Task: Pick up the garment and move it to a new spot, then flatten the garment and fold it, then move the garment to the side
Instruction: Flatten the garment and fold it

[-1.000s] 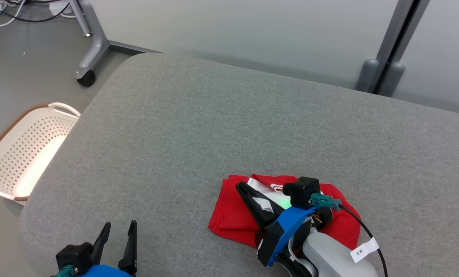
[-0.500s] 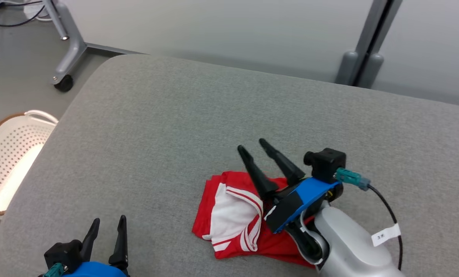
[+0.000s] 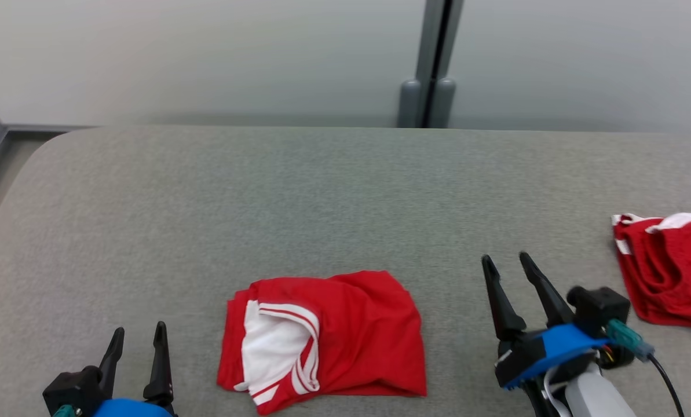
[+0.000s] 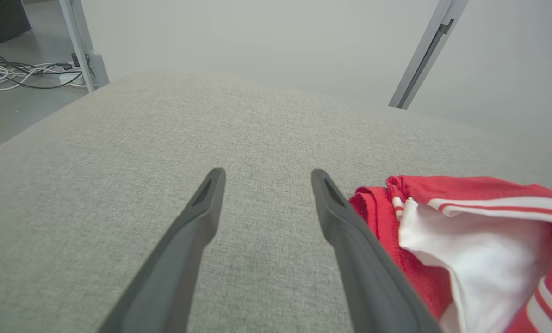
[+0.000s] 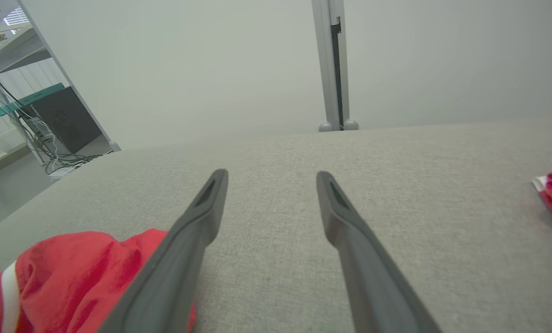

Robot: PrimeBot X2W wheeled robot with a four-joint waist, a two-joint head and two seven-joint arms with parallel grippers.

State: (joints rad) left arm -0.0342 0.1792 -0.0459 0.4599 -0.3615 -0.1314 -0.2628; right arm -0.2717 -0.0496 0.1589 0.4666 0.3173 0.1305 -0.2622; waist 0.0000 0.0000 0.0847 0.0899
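Across the head view, a grey padded surface (image 3: 345, 191) is spreading from side to side. Its far rim is running along a pale wall (image 3: 206, 58) and its corner is rounding off at 10 o'clock.

Toward 6 o'clock on it, the folded garment (image 3: 345, 336) is lying flat, red with a white panel and red-and-white stripes. Its long axis is running from 9 to 3 o'clock. The white, striped end is facing 9 o'clock and the plain red end is facing 3 o'clock. Its near edge is sitting close to the bottom of the picture, so I cannot tell how much surface is lying beyond it at 6 o'clock. From 10 through 12 to 2 o'clock of it, bare grey fabric is stretching open up to the far rim.

At 3 o'clock, well apart, a second red garment (image 3: 669, 272) is lying bunched and running off the right side of the picture.

Between the two garments my right gripper (image 3: 504, 258) is sitting over a bare strip. Its fingers are pointing to 11 o'clock, spread wide and gripping nothing, apart from both pieces.

My left gripper (image 3: 140, 328) is sitting at 9 o'clock of the folded garment, near the striped end but not touching it. Its fingers are pointing to 12 o'clock, spread wide and empty.
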